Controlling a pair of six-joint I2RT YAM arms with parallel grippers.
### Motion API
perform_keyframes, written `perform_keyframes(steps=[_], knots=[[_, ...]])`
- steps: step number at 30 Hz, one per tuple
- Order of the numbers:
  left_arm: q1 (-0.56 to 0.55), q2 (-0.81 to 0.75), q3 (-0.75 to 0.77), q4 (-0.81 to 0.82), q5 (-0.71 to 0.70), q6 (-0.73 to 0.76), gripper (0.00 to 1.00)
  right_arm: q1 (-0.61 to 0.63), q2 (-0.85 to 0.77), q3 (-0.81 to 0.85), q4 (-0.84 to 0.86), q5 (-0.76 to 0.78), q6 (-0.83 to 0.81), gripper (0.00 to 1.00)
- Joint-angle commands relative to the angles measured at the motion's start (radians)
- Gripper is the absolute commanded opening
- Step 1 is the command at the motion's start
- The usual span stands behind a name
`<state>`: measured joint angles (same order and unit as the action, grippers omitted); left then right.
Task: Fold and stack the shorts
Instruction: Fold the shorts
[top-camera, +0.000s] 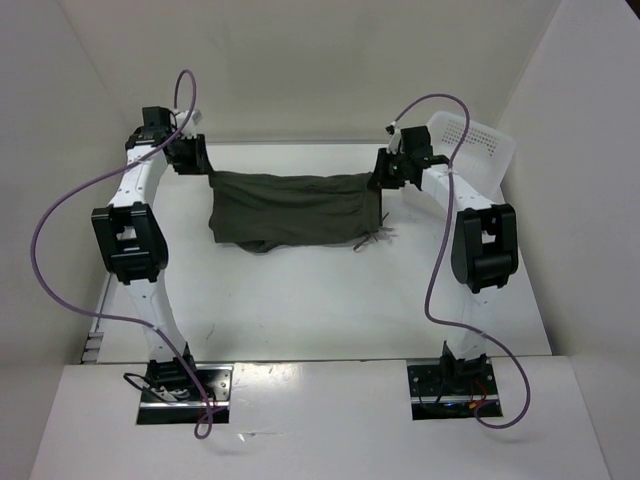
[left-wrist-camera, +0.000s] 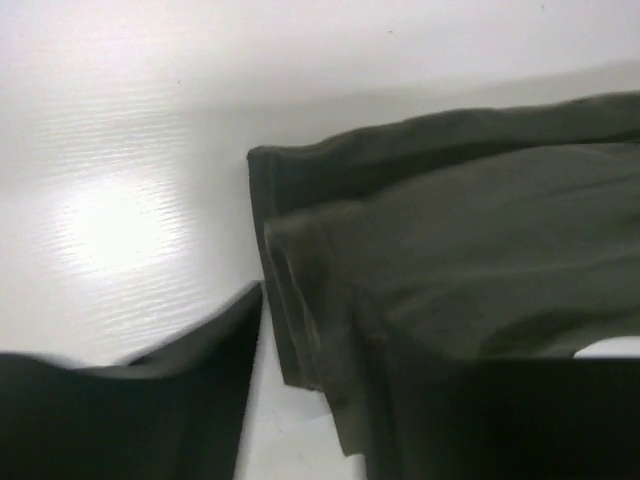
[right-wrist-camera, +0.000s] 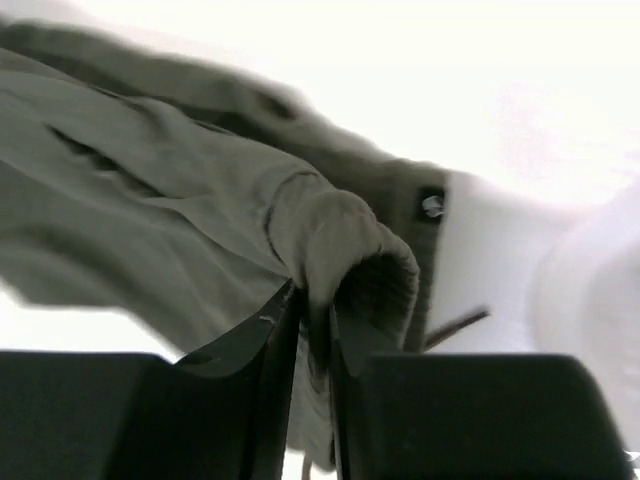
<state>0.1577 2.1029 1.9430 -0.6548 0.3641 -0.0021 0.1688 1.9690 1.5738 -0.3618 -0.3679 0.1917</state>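
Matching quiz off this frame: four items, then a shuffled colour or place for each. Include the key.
1. shorts
2. basket
3. left gripper
4. right gripper

A. white, perforated, far right
B. at the shorts' right end
C. olive green fabric
D. at the shorts' left end

Pairs: 1-C, 2-A, 3-D, 4-B

Overhead view: bright, even, diffuse light from above. The white table (top-camera: 300, 300) and walls are close to washed out, with a soft shadow along the near edge of the shorts (top-camera: 290, 210).

Left wrist view — broad glare patch on the table left of centre; left fingers (left-wrist-camera: 190, 400) dark and out of focus.

Right wrist view — background blown out white, cloth smeared by motion blur, right fingers (right-wrist-camera: 250, 400) unlit black.
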Motion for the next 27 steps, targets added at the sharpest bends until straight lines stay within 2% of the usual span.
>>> perform_keyframes(steps=[1, 2, 3, 4, 7, 10, 12, 17, 21, 23, 27], knots=[[-0.02, 0.045, 0.071, 0.046, -0.005, 0.002, 0.54, 0.003, 0.027, 0.092, 0.04, 0.167, 0.043, 0.23], [-0.033, 0.058, 0.08, 0.046, -0.031, 0.002, 0.59, 0.012, 0.039, 0.133, 0.04, 0.206, 0.043, 0.28], [-0.033, 0.058, 0.08, 0.046, -0.04, 0.002, 0.66, 0.012, 0.05, 0.156, 0.04, 0.207, 0.034, 0.58], [-0.043, 0.058, 0.095, 0.046, -0.04, 0.002, 0.69, 0.012, 0.05, 0.182, 0.04, 0.207, 0.025, 0.69], [-0.043, 0.046, 0.105, 0.028, -0.063, 0.002, 0.76, 0.021, 0.062, 0.29, 0.029, 0.247, -0.017, 0.85], [-0.043, -0.015, 0.048, -0.019, -0.105, 0.002, 0.77, 0.021, 0.031, 0.345, 0.014, 0.227, -0.073, 0.85], [-0.043, -0.092, -0.088, -0.043, -0.117, 0.002, 0.77, 0.021, -0.039, 0.296, -0.012, 0.173, -0.096, 0.85], [-0.043, -0.221, -0.349, -0.043, -0.137, 0.002, 0.71, 0.041, -0.194, -0.022, -0.055, 0.083, -0.109, 0.75], [-0.043, -0.241, -0.432, -0.008, -0.166, 0.002, 0.61, 0.089, -0.222, -0.21, -0.055, 0.061, -0.058, 0.74], [-0.043, -0.241, -0.45, 0.006, -0.186, 0.002, 0.56, 0.101, -0.207, -0.235, -0.055, 0.061, -0.026, 0.77], [-0.043, -0.221, -0.481, 0.027, -0.206, 0.002, 0.54, 0.101, -0.148, -0.253, -0.046, 0.119, 0.038, 0.78]])
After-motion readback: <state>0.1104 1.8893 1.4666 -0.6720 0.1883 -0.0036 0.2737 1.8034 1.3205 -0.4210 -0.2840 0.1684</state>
